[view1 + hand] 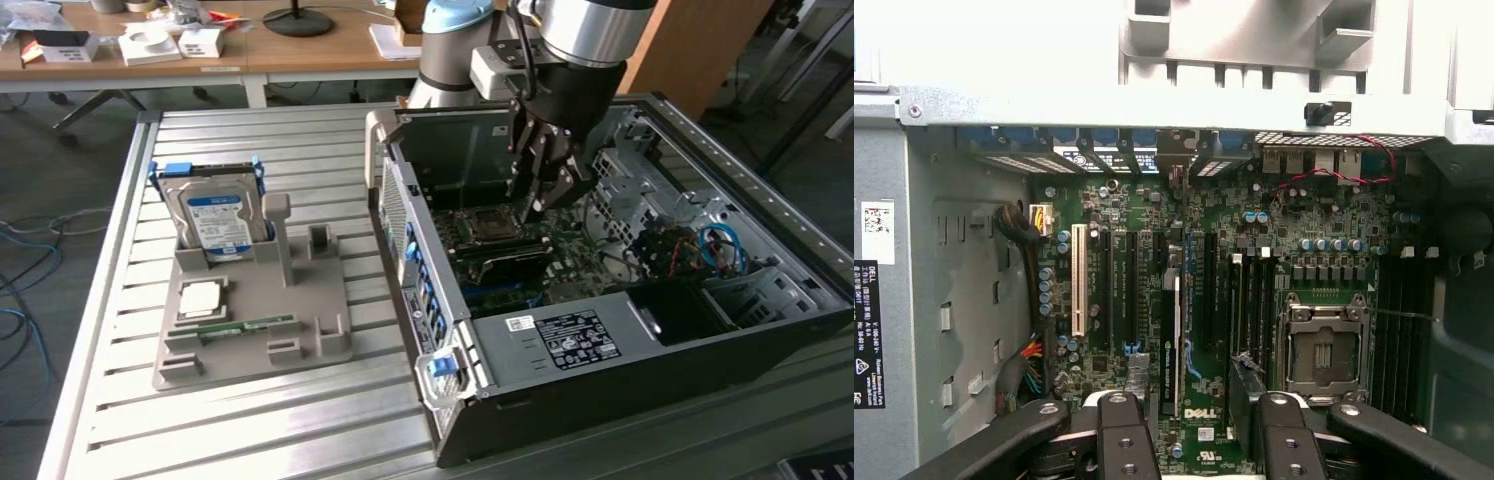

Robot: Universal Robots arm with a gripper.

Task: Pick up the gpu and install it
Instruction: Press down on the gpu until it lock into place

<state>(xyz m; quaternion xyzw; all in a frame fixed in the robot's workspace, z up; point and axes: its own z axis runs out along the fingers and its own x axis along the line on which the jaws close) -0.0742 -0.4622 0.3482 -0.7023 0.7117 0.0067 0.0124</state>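
Your pincer (pixel 1194 400) is down inside the case (pixel 667 400), over the motherboard (pixel 1324 225), and its jaws stand wide apart rather than clamped. The gpu (pixel 1174 345) stands edge-on between them, just beside the socket (pixel 1324 345), upright in the row of long slots. There looks to be a gap on each side of the card, so I judge it released, though you cannot tell from here whether a pad brushes it. You also cannot see whether the card's edge sits fully home along the slot. That is the main risk: a card seated at one end only will tilt or ride up, and any push from above would then load the slot unevenly. The second risk is the fingers (pixel 1124 440) themselves. They flank the card closely, so a sideways drift or a slanted lift could catch its face and lever it out of the slot. The far finger also hangs near the socket, whose open frame and contacts would not take a knock. In the exterior view the pincer (pixel 554 195) hangs close to the case's inner wall beyond the socket, so a wide swing could strike metal.
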